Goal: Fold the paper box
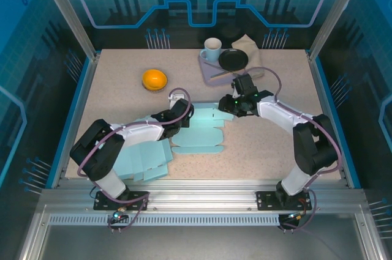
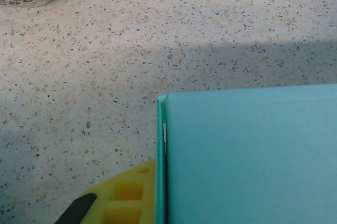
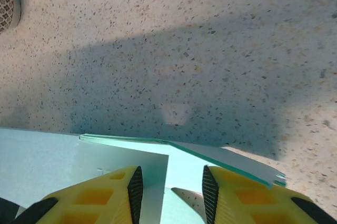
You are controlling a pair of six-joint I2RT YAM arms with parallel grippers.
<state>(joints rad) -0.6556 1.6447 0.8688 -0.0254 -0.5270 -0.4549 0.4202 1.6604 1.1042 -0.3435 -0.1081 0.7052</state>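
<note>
Step in hand, as I judge it: fold up a flap at the far edge of the box (image 1: 199, 130) while the other arm anchors it.

To do it well, I'd seat the flap (image 3: 210, 155) deep between the right pads before closing. The pinch should sit square to the score line, and I'd swing slowly so the crease follows the score. The left arm must hold firm or the box skates on the table (image 1: 122, 89).

Left gripper (image 1: 184, 115): closed, apparently pinching a panel edge. Its far finger is hidden behind the panel, so that grip is my reading.

Right gripper (image 1: 226, 108): jaws part-way apart, straddling the flap, not clamped on it.

Box lies mid-table, at 4 o'clock from the left gripper and 8 o'clock from the right, at both tips.
</note>
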